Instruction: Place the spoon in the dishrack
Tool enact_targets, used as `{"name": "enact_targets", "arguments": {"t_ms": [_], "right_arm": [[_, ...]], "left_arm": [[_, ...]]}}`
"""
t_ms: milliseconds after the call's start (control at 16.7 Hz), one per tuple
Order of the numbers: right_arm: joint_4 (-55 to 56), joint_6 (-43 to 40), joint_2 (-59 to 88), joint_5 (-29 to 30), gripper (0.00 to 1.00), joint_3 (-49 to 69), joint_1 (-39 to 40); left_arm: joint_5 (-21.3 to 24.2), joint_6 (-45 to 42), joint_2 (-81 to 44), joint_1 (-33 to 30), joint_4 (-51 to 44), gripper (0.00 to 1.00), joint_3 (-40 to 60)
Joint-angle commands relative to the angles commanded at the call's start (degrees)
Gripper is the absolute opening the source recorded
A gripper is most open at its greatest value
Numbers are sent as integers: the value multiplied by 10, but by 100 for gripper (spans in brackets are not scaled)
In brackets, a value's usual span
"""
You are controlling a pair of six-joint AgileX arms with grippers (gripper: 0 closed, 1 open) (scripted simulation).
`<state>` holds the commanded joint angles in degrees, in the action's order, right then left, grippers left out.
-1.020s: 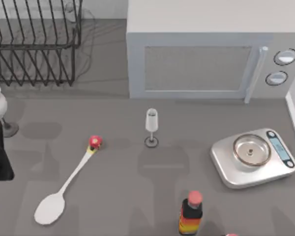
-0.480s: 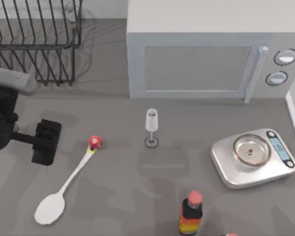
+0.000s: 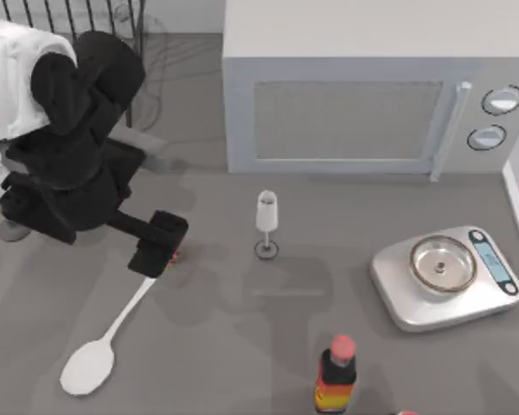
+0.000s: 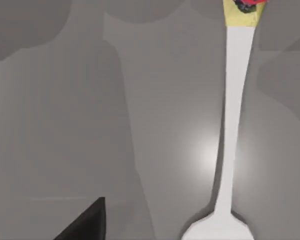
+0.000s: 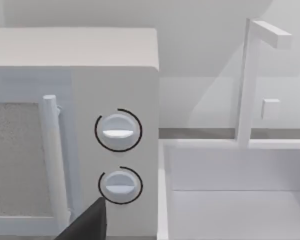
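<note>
On the table: the spoon (image 3: 112, 333) lies flat, well apart from the dishrack (image 3: 112, 17) at top left.
Progress: nothing grasped; pick-up and placing remain, we judge.
Left gripper (image 3: 157, 245): over the knob end; we cannot tell its fingers' opening.
Left wrist view: handle (image 4: 235, 110) free of contact, which the top view hides.
Right wrist view: microwave (image 5: 110, 100) dials.

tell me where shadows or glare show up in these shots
Top view: soft arm-shaped shadows lie on the grey table under the left gripper and around the stemmed glass. Left wrist view: a bright glare spot sits on the table beside the spoon handle, with darker shadow bands across it. Right wrist view: evenly lit, faint shadow behind the microwave.
</note>
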<state>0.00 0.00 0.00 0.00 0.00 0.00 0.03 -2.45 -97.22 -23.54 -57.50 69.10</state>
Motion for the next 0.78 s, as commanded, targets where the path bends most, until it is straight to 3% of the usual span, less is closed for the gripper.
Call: {"name": "enact_targets", "arguments": {"t_ms": [240, 780], "right_arm": [[0, 0, 0, 0, 100, 0, 0], [0, 0, 0, 0, 100, 0, 0]], "left_arm": [[0, -1, -57, -15, -32, 100, 48], [0, -3, -75, -13, 10, 100, 21]]}}
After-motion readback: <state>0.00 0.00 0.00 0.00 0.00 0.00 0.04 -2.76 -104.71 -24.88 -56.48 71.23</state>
